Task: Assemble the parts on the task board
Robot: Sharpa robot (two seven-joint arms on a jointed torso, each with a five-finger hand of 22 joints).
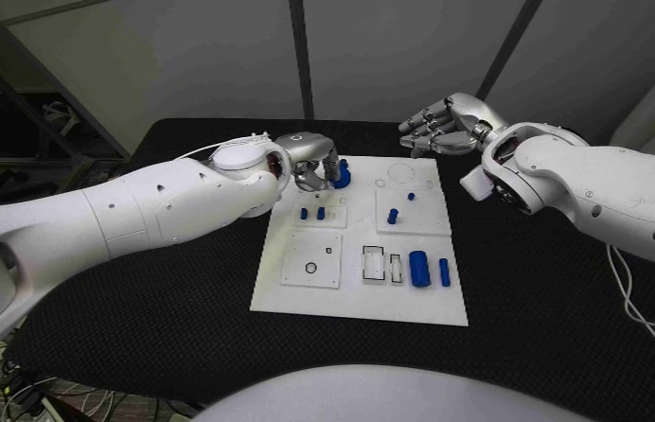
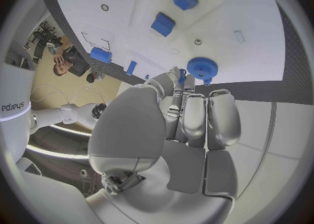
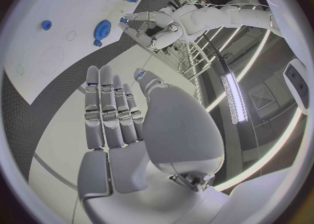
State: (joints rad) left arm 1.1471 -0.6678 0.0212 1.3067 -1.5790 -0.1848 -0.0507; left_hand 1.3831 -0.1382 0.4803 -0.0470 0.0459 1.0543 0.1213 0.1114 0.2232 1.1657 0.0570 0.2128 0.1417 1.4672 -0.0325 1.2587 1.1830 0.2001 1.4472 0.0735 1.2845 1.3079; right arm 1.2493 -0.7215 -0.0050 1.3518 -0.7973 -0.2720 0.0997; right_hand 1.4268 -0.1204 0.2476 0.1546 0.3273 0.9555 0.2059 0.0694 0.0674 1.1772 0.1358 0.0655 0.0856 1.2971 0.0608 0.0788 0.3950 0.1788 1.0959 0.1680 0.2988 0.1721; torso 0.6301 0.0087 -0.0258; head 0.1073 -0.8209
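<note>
The white task board (image 1: pixel 358 285) lies in the middle of the black table. A blue gear (image 1: pixel 342 170) (image 2: pixel 201 68) stands at the board's far left corner. My left hand (image 1: pixel 311 162) (image 2: pixel 190 116) points its fingers down just left of the gear, thumb and fingers close together. A speck of blue shows at their tips, and I cannot tell whether they hold anything. My right hand (image 1: pixel 444 127) (image 3: pixel 118 114) hovers over the board's far right corner, fingers stretched out and holding nothing. Two short blue pegs (image 1: pixel 312 213) stand in a left plate.
More blue pegs (image 1: pixel 392 217) stand mid-board, and two blue cylinders (image 1: pixel 430 270) lie near its right edge beside rectangular slots (image 1: pixel 373 262). A square plate with a small hole (image 1: pixel 311 258) sits at the front left. Black table (image 1: pixel 546 290) surrounds the board.
</note>
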